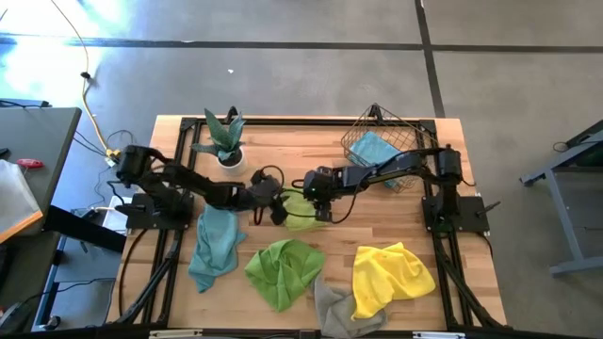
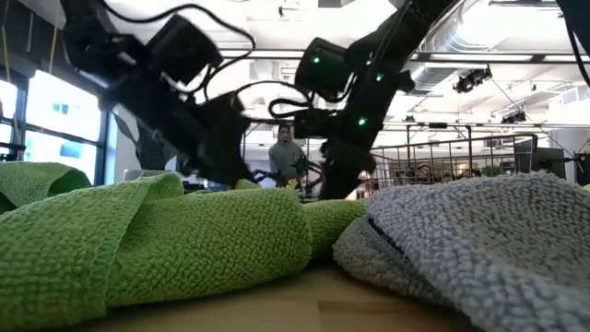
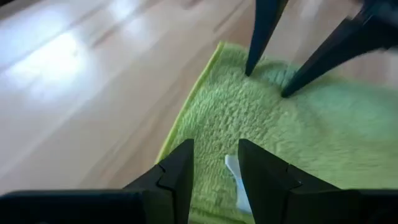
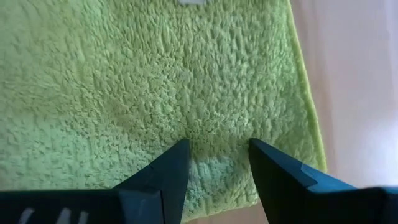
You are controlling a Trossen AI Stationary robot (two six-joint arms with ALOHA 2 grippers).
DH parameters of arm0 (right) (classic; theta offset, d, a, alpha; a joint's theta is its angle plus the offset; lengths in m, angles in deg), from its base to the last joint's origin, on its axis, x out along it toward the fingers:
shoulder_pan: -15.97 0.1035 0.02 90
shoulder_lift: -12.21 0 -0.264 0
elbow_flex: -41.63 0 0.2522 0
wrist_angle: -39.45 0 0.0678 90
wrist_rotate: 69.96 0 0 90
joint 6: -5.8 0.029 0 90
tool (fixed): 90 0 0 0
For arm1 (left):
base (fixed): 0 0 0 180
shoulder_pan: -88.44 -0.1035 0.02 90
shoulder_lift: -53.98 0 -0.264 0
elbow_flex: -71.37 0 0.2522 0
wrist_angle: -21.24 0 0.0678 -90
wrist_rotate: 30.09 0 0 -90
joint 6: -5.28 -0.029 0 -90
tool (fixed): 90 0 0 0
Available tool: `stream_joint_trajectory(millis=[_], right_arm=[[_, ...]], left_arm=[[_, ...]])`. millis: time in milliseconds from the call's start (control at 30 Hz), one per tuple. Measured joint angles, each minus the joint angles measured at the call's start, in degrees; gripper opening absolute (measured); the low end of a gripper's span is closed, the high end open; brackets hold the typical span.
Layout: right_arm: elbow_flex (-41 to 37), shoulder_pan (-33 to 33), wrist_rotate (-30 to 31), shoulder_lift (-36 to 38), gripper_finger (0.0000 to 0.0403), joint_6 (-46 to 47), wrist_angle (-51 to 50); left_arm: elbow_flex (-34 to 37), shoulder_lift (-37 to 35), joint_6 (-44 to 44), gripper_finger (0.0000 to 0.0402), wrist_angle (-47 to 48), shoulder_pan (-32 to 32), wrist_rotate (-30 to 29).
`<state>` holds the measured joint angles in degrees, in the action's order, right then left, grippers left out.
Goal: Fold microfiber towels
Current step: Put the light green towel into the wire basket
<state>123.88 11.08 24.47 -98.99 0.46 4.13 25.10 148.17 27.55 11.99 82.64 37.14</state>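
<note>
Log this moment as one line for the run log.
stage: folding lime towel mid-table | left gripper: fingers apart, on towel | right gripper: fingers apart, on towel | other towels: blue one in basket folded, rest unfolded

how the four cameras sit

overhead one looks straight down on the whole light wooden table. low one sits at tabletop level, right behind a crumpled lime green cloth, facing the room. both wrist cams stare close-up at the same flat lime green microfiber towel mid-table, from opposite sides.
</note>
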Motion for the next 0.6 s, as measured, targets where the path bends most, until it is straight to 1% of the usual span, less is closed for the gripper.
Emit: stream_joint_trajectory(millis=[67, 133, 200, 267, 333, 400, 500, 600], right_arm=[[0.0, 0.0, 0.0, 1.7, 0.016, 0.0, -1.6], [0.0, 0.0, 0.3, 3.5, 0.016, 0.2, -4.8], [0.0, 0.0, 1.8, 5.3, 0.016, -0.4, -8.7], [0.0, 0.0, 3.3, 7.2, 0.016, -1.0, -12.1], [0.0, 0.0, 3.9, 9.0, 0.016, -1.1, -13.5], [0.0, 0.0, 3.9, 10.4, 0.016, -0.9, -15.0], [0.0, 0.1, 3.9, 11.4, 0.016, -0.5, -16.3], [-1.6, 0.1, 3.6, 11.6, 0.016, 0.4, -16.8]], left_arm=[[-1.1, -2.4, 2.2, 0.0115, 1.9, -1.1, 4.4], [-1.9, -5.2, 6.7, 0.0115, 6.4, -2.1, 9.6], [-2.0, -8.4, 10.0, 0.0115, 12.3, -3.1, 15.3], [-2.1, -11.0, 12.9, 0.0115, 16.9, -3.5, 18.9], [-2.1, -13.0, 16.1, 0.0115, 21.7, -3.4, 19.3], [-2.0, -13.4, 19.9, 0.0115, 24.7, -2.5, 17.7], [-2.0, -11.9, 24.7, 0.0115, 25.4, -0.9, 15.3], [-1.9, -8.8, 25.7, 0.0115, 24.3, -0.4, 14.9]])
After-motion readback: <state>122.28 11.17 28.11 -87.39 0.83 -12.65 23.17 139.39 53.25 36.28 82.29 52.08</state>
